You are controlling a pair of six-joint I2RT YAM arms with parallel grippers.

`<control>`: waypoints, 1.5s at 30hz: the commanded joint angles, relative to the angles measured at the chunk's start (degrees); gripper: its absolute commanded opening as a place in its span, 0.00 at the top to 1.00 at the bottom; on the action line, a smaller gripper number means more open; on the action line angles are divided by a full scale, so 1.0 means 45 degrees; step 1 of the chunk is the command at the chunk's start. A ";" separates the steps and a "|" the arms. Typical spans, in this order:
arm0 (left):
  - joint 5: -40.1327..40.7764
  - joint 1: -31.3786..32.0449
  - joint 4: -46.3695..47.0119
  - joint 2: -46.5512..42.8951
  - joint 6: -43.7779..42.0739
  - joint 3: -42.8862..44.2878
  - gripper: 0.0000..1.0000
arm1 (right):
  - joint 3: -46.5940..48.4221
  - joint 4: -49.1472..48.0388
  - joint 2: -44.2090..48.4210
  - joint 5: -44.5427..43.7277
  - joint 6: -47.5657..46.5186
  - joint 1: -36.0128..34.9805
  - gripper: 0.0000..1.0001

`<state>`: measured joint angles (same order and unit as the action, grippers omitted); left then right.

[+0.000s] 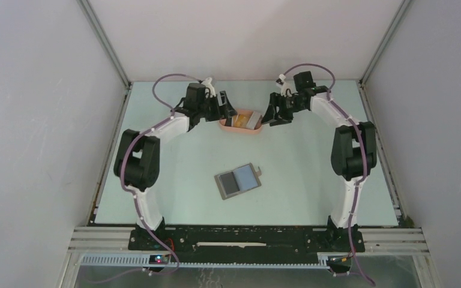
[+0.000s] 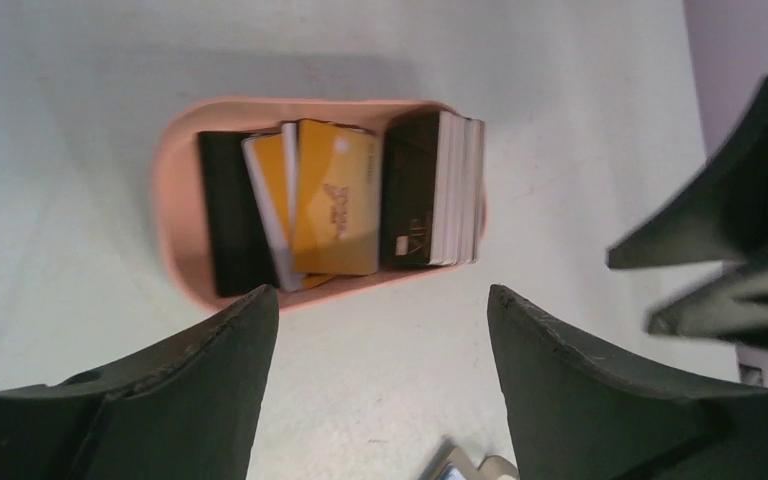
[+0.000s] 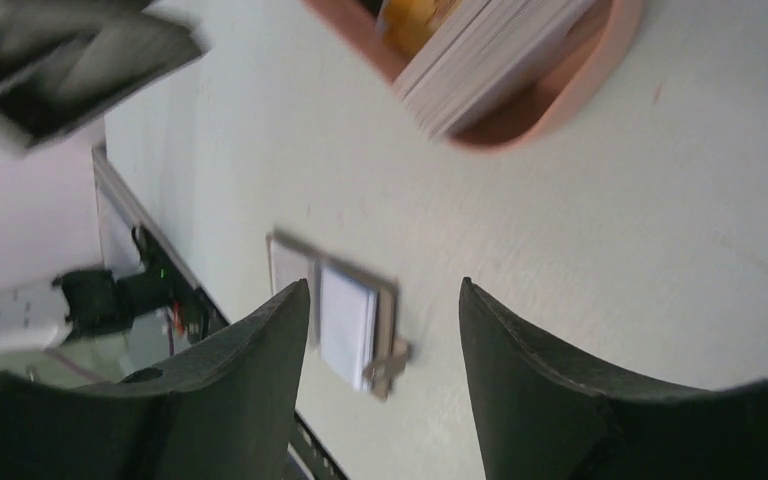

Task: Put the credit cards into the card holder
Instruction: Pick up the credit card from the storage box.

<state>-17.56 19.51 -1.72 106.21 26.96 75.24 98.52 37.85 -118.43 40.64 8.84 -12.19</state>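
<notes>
The tray [image 2: 175, 190] at upper centre was salmon-pink. In it lay a black card [image 2: 225, 215], an orange-yellow card [image 2: 335, 200] with white print, and a stack [image 2: 457, 190] with white edges and a black face. The wallet [image 1: 238, 180] at mid-frame was grey, one half dark, the other pale grey-blue. The table [image 1: 312, 180] was pale mint green. The left pincer [image 2: 380, 300] and right pincer [image 3: 382, 290] were black.

The tabletop [image 2: 580, 90] is pale, matt and faintly grainy. The tray [image 2: 173, 210] looks like smooth matt plastic. The credit cards [image 2: 335, 200] are glossy plastic. The left gripper [image 2: 380, 305] has matt black plastic jaws, scuffed along their edges. The card holder [image 1: 238, 180] looks matt grey.
</notes>
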 commanded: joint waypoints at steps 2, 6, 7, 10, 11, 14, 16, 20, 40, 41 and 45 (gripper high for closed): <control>-0.2070 0.0411 0.0326 0.1426 0.0797 0.2144 0.16 | -0.1683 0.0807 0.3251 0.1957 -0.2563 0.0558 0.34; -0.1791 0.0826 -0.0535 0.2556 0.0716 0.3753 0.11 | -0.3017 0.0633 0.4457 0.2016 -0.3113 0.0977 0.33; -0.1582 0.0942 -0.0864 0.2797 0.0655 0.4161 0.11 | -0.3171 0.0577 0.4582 0.2078 -0.3146 0.1129 0.33; -0.1288 0.1271 -0.1985 0.3691 0.0526 0.5488 0.11 | -0.3293 0.0604 0.4522 0.2563 -0.3112 0.1568 0.33; -0.1104 0.1402 -0.2363 0.3964 0.0387 0.5933 0.11 | -0.3282 0.0656 0.4460 0.2676 -0.3104 0.1621 0.33; -0.0470 0.1689 -0.3347 0.4562 0.0086 0.6947 0.10 | -0.3299 0.0731 0.4268 0.2913 -0.3133 0.1672 0.33; -0.0021 0.1817 -0.3743 0.4811 0.0023 0.7397 0.10 | -0.3281 0.0768 0.4169 0.3095 -0.3117 0.1692 0.33; 0.0336 0.2070 -0.4481 0.5359 -0.0170 0.8392 0.10 | -0.3222 0.0850 0.4055 0.3271 -0.3170 0.1730 0.34; 0.1582 0.2930 -0.6623 0.7101 -0.0786 1.1229 0.17 | -0.3182 0.0998 0.3993 0.3725 -0.3195 0.2039 0.34; 0.1613 0.2945 -0.6700 0.7149 -0.0773 1.1314 0.17 | -0.3180 0.1003 0.3994 0.3757 -0.3195 0.2031 0.34; 0.1574 0.2950 -0.6904 0.7278 -0.0629 1.1492 0.20 | -0.3163 0.1011 0.3998 0.3793 -0.3185 0.2063 0.34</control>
<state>-10.68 32.51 -31.73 138.21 24.47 122.78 83.70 42.22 -100.42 56.16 -4.67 -3.40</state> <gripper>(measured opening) 0.817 0.665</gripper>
